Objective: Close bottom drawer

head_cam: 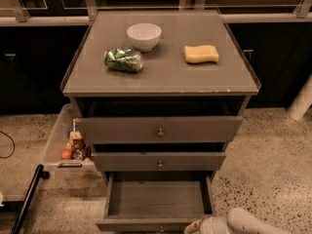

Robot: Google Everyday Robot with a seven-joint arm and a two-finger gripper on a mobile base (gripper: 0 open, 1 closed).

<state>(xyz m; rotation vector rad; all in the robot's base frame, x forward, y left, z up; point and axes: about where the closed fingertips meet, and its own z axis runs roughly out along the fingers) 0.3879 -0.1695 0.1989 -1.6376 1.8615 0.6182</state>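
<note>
Sitting at the very bottom edge of the view, the hand [201, 226] is right at the front panel of the bottom drawer [158, 199], just right of its knob [160, 228]. Whether it is spread or pressed together I cannot tell, since the frame cuts most of it off. The pale arm [251, 222] lies behind it toward the lower right.

The bottom drawer stands pulled far out with its inside bare, well ahead of the middle drawer [160, 161] and top drawer [160, 129], which each sit out only slightly. On the table [165, 77] above lie a bowl [144, 35], a green can [123, 60] and a sponge [201, 53], none of them in the way. A bin [63, 140] stands on the floor at the left.

The step in hand looks like the approach to the push, with contact on the front made or nearly made. The next move calls for a straight push toward the table, kept near the knob so the drawer does not skew, until its front sits in line with the others.
</note>
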